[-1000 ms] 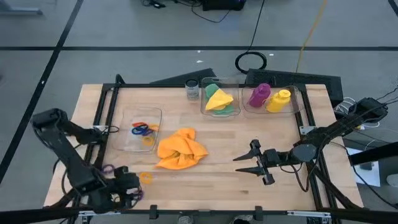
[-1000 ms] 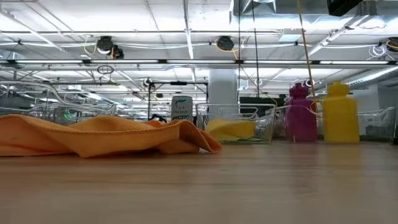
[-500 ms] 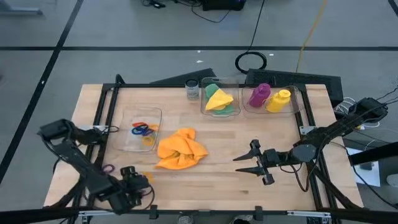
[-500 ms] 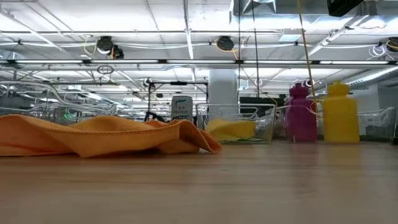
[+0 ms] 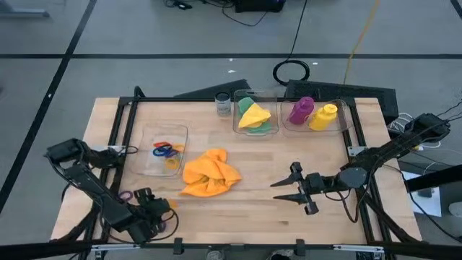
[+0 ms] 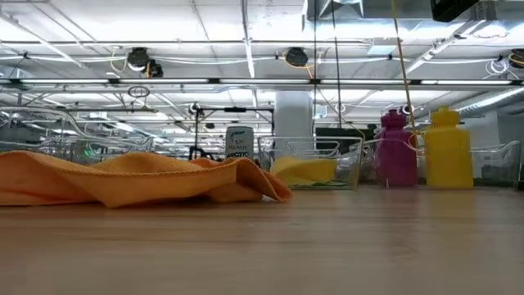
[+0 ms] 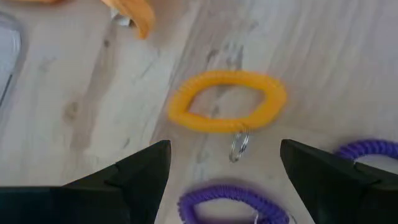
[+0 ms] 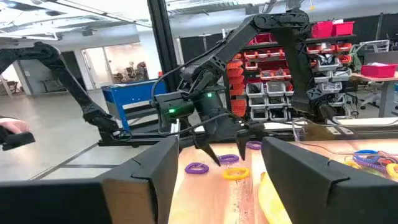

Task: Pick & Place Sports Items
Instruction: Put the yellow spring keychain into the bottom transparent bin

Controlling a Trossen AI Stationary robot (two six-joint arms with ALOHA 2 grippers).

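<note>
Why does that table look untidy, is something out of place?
Yes. The orange cloth lies crumpled on bare wood, and a yellow ring and purple rings lie loose by the left gripper, outside the boxes.

Ahead of my left gripper (image 7: 224,180) the wood is bare except for three obstacles: a yellow ring (image 7: 227,109) directly between the open fingers' line of travel, and two purple rings (image 7: 233,205) nearer the wrist, one between the fingers and one to the right. The orange cloth (image 5: 210,173) blocks the table centre. My right gripper (image 5: 292,185), fingers apart, has open wood between itself and that cloth. The far edge is occupied by the labelled can (image 5: 223,105), the cloth box (image 5: 254,115) and the bottle box (image 5: 315,115). The ring box (image 5: 163,150) stands beyond my left gripper.
</note>
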